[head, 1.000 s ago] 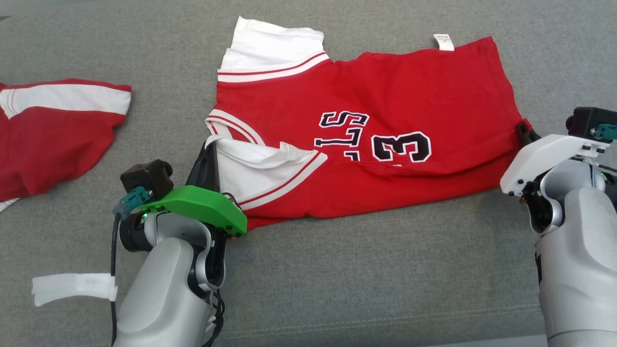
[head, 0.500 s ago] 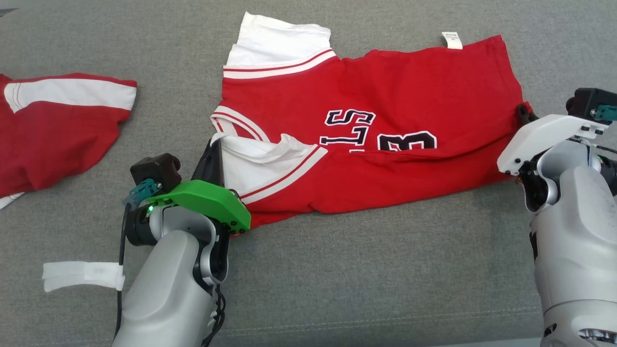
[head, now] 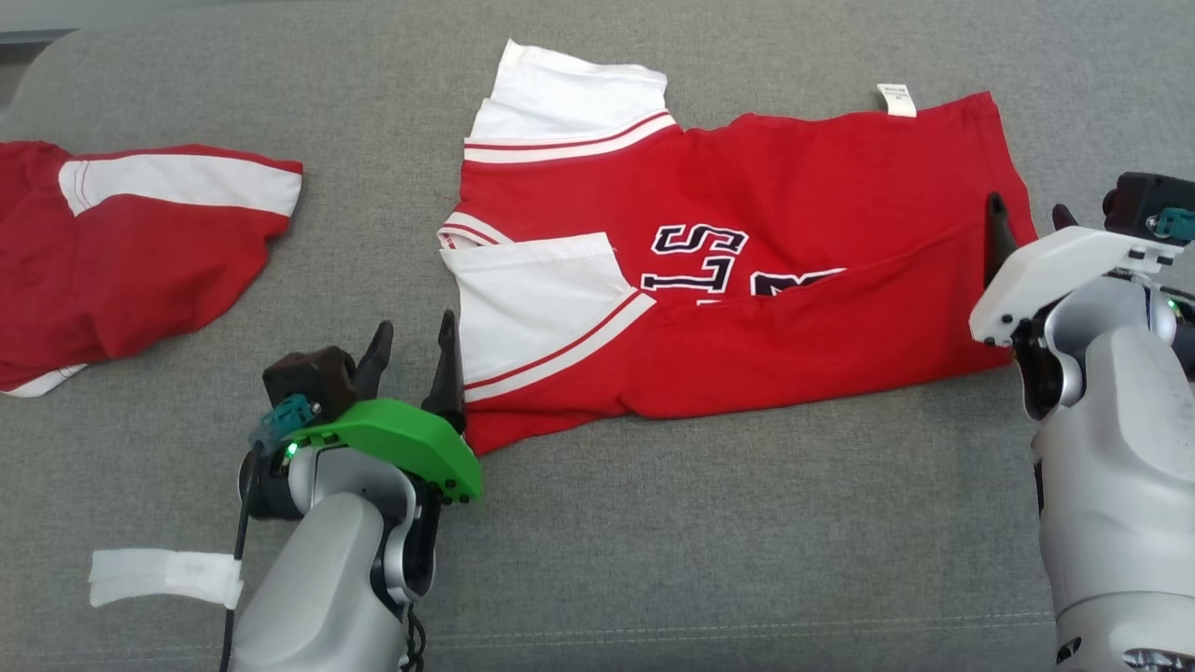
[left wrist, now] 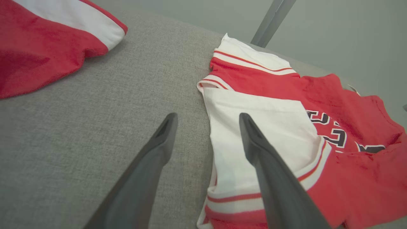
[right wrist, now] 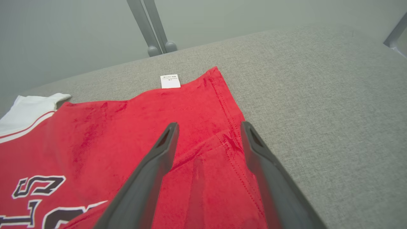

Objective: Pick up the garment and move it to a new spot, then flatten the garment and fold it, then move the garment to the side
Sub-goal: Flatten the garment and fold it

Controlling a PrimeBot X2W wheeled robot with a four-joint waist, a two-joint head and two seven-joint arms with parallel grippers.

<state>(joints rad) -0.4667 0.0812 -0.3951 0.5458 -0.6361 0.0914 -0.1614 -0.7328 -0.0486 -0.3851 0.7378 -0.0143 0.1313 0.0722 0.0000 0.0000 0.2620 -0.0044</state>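
Even, soft light; perhaps slight blur.

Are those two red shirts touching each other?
Apart: the head view shows bare grey cushion between the jersey and the other shirt.

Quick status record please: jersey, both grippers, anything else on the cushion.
jersey: red, white sleeves, flat on the grey cushion, near edge folded over the lettering
left gripper: open, at the folded white sleeve, holding nothing
right gripper: open, over the jersey's right end, holding nothing
other items: second red garment at far left; white strip at near left
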